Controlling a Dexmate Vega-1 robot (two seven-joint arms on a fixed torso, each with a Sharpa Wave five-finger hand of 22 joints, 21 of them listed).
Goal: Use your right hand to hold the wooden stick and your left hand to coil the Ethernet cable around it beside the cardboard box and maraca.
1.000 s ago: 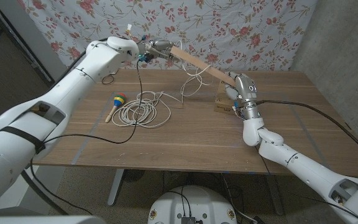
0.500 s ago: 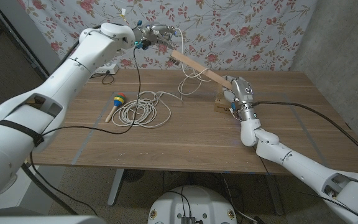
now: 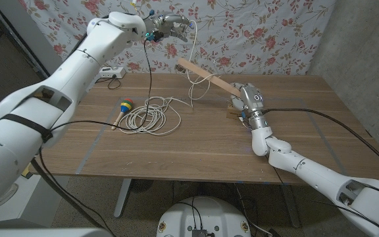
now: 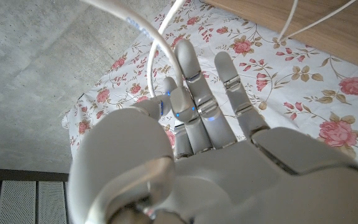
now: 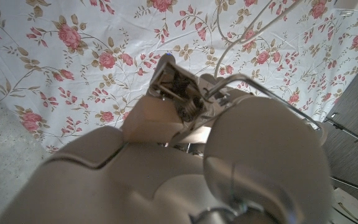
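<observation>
Ethernet cable (image 3: 151,117) lies mostly coiled beside the maraca (image 3: 122,109); left hand (image 3: 168,26) pinches a strand high, likely to loop it over the wooden stick (image 3: 206,76) that the right hand (image 3: 247,100) grips, tilted up

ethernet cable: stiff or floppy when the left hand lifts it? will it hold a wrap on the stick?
Likely floppy: the Ethernet cable hangs in a slack curve from the raised left hand down to the wooden stick. It probably has some springiness, since the rest lies in loose, uneven loops on the table. Wraps may therefore loosen unless kept under tension.
</observation>
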